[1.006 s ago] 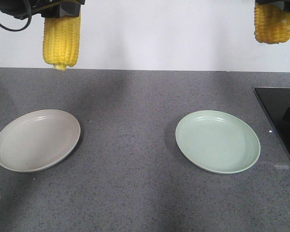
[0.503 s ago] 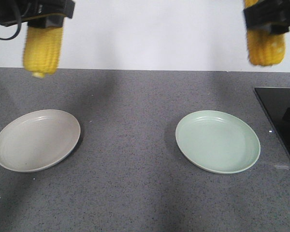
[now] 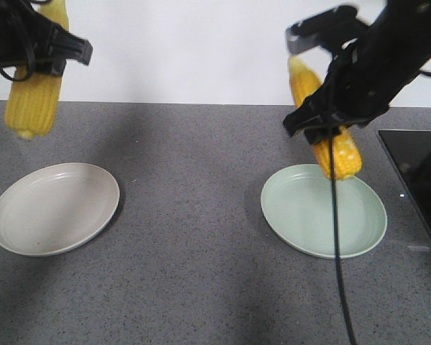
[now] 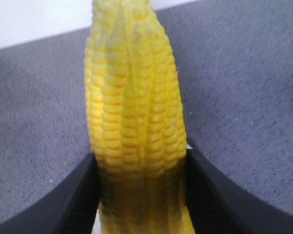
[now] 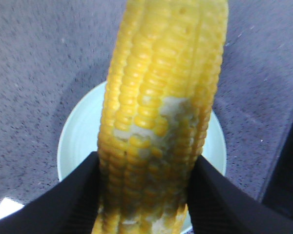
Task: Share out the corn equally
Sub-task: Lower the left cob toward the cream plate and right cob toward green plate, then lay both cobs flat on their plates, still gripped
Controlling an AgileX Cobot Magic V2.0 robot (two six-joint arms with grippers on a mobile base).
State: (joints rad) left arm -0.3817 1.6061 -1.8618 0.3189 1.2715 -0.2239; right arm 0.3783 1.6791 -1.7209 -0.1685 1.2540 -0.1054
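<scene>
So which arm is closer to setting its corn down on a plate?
The right. Its claw holds a cob low over the green plate; the left claw's cob hangs higher, behind the beige plate.

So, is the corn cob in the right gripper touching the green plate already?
Cannot tell. In the front view the corn cob tip overlaps the green plate far rim, and the right wrist view shows no gap or contact.
</scene>
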